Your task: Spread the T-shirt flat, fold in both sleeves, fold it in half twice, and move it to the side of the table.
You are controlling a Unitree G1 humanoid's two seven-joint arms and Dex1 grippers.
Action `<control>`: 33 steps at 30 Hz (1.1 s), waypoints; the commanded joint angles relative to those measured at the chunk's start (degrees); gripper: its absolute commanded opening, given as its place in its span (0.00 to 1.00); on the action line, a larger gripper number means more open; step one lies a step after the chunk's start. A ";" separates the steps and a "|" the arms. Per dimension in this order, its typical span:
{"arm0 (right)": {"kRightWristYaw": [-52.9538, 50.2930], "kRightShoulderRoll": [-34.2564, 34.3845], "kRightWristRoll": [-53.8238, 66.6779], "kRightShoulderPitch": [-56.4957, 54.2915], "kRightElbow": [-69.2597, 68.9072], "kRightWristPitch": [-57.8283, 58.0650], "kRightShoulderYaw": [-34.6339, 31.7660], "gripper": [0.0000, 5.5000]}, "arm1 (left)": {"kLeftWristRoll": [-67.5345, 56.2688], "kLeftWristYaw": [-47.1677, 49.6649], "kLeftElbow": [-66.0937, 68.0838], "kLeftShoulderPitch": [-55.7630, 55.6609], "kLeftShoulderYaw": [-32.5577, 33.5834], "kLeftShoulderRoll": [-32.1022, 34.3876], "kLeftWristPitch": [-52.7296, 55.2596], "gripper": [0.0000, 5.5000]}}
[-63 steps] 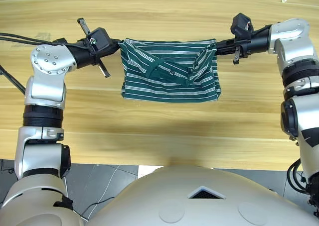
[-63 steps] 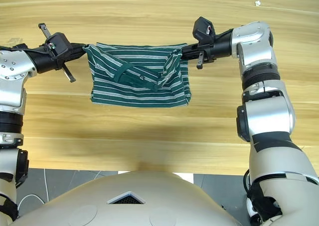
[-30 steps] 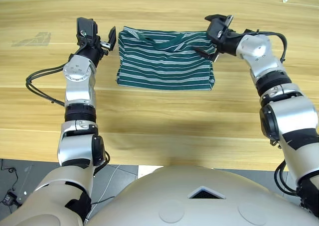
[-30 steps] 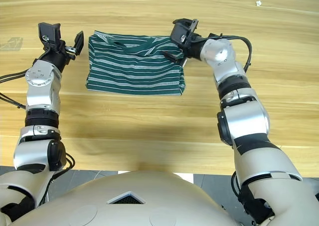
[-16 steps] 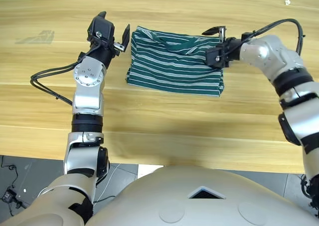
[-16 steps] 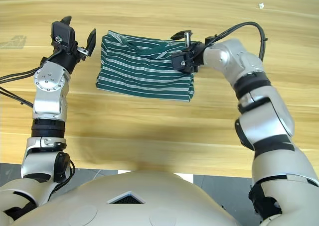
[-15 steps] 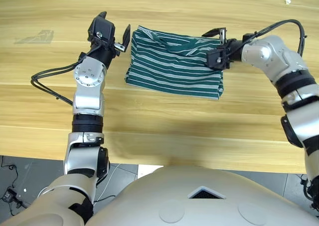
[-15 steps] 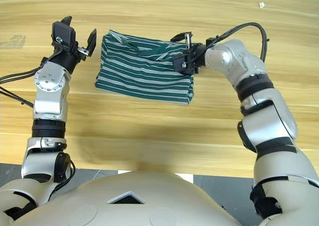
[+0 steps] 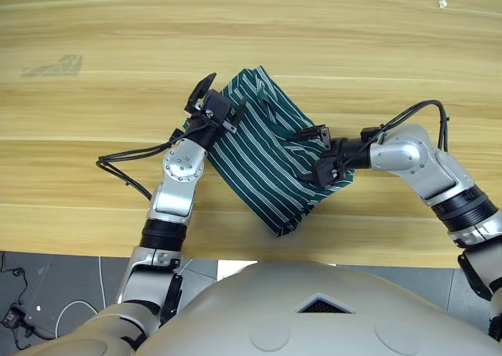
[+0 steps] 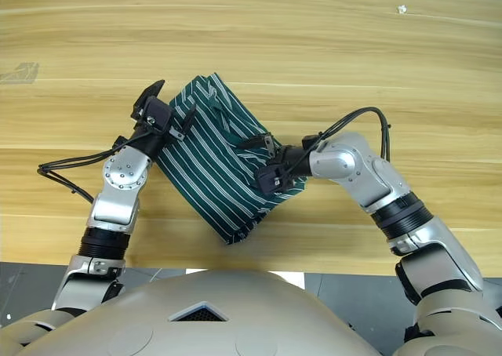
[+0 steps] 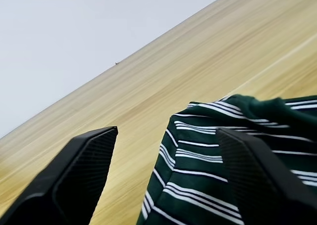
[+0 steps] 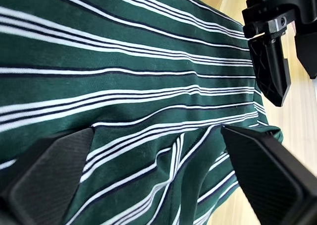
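The folded green striped T-shirt (image 9: 267, 164) lies turned diagonally on the wooden table (image 9: 235, 27), one corner close to the front edge. My left gripper (image 9: 220, 99) stands open at the shirt's far-left edge, its fingers (image 11: 84, 170) spread with the cloth's corner (image 11: 223, 155) beside one of them. My right gripper (image 9: 311, 156) is open over the shirt's right side, its fingers (image 12: 54, 170) wide apart and resting on the striped cloth (image 12: 129, 71). Neither gripper pinches any fabric.
A grey mark (image 9: 51, 64) is on the table at the far left, and a small white speck (image 9: 443, 3) at the far right. The table's front edge (image 9: 94, 246) runs just below the shirt's near corner, with dark floor beyond.
The shirt has slid toward the table's front edge and turned from square to diagonal. Both arms came nearer with it, the right gripper still on the cloth.
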 commanded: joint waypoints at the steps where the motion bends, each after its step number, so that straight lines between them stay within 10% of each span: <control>1: -1.87 1.20 -0.51 4.46 -8.81 6.02 -3.12 0.87 | 6.90 4.18 3.91 0.63 -2.36 1.77 -1.23 0.67; 11: -17.21 17.89 1.10 9.92 -11.19 17.64 -7.35 0.87 | 14.26 16.08 11.68 -1.16 -1.50 2.42 -1.98 0.67; 21: -38.72 31.52 -8.35 -2.34 27.38 7.58 -5.40 0.87 | 10.06 15.20 9.19 -0.64 -0.14 -1.22 -1.47 0.67; 33: -44.71 31.29 -6.35 -8.28 37.03 1.93 -11.02 0.87 | 10.24 15.29 11.15 -0.62 -0.11 -1.64 -2.21 0.67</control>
